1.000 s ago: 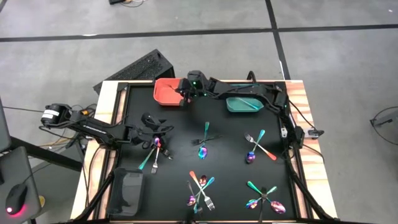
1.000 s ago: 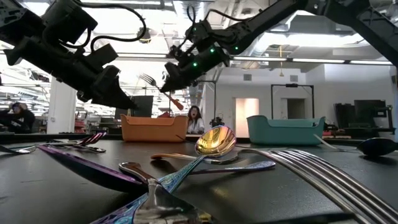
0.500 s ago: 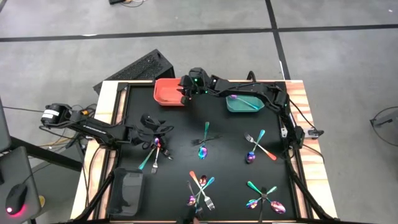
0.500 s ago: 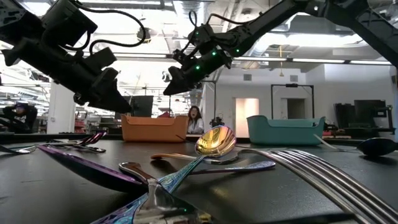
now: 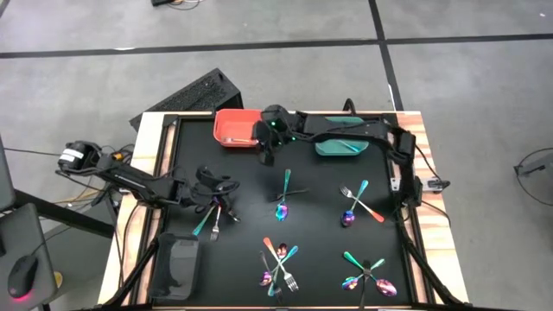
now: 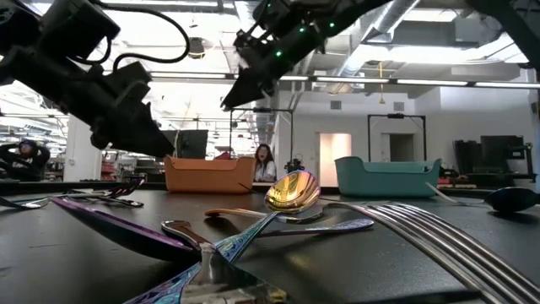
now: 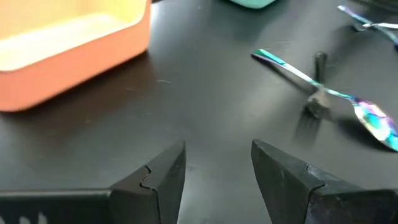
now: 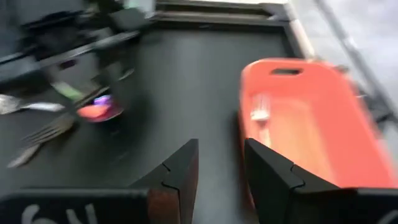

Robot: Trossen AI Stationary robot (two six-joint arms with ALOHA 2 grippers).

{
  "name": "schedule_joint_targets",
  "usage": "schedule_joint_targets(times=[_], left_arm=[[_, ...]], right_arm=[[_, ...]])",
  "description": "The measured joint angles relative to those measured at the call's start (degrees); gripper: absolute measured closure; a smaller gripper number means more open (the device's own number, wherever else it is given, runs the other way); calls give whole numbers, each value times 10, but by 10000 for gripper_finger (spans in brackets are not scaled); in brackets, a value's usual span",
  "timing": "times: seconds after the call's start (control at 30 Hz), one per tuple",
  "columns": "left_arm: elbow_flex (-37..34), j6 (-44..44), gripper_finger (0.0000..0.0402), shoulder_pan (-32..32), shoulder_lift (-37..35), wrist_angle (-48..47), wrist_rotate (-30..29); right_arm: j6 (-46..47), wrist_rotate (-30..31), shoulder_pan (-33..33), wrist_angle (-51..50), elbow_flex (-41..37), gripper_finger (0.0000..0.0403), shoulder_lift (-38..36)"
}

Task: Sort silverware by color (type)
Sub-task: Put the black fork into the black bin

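Right end effector (image 5: pixel 266 156): empty, fingers parted, just beside the red bin (image 5: pixel 235 129) (a fork (image 8: pixel 260 112) lay inside).
Left end effector (image 5: pixel 226 189): empty, parted, above silverware (image 5: pixel 213 214).

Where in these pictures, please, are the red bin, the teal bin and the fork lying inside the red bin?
red bin (image 5: pixel 232 136), high view, on its left rim.
teal bin (image 6: pixel 386 180), low view, on its front wall.
fork in the red bin (image 8: pixel 259 113), right wrist view, on its tines.
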Motion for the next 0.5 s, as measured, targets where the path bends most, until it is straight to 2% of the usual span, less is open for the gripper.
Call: schedule_joint_targets(times=[0.17,0.37,0.5], left_arm=[[0,-44,230,-34,0,2,-1],[0,-62,230,-65,0,14,-22],[0,-26,230,-60,0,72,-19]], right_arm=[[42,-26,5,60,-139,258,-53],[128,-18,26,260,-363,258,-155],[177,2,70,403,-477,258,-199]])
